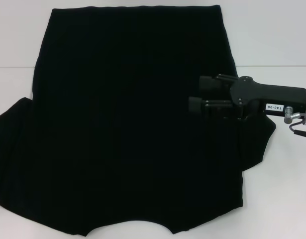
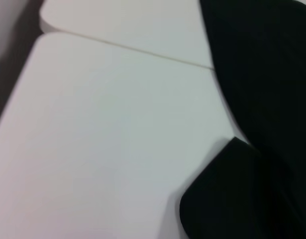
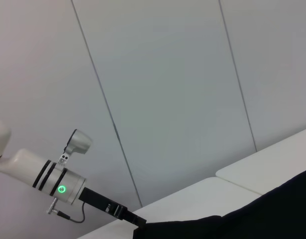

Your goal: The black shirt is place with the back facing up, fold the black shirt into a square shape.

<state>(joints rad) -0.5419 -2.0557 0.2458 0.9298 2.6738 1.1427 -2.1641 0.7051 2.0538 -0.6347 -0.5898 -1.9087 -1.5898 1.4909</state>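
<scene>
The large plain black soft-fabric T-shirt (image 1: 133,124) lies spread flat on the white worktop (image 1: 272,40), covering most of it. Its straight hem lies at the far side and its neckline curve at the near edge, so its long axis runs away from the robot. No print shows, which fits the back facing up. One sleeve spreads out on the robot's left, the other on its right.

The right gripper (image 1: 198,92) reaches in sideways from the right, well above the shirt's right-hand part, just inboard of the right sleeve. Its two black fingers (image 1: 208,81) point toward the shirt's middle and stand a little apart. They pinch no cloth.

The left gripper does not show in the head view. Its wrist camera looks over bare worktop and the shirt's left sleeve (image 2: 227,199), and that arm is down low on the left, close to the cloth.

The shirt looks unfolded. The right arm reaches in over the shirt, and the right sleeve lies just outboard of its fingers, so folding that side inward across the long axis seems likely.
</scene>
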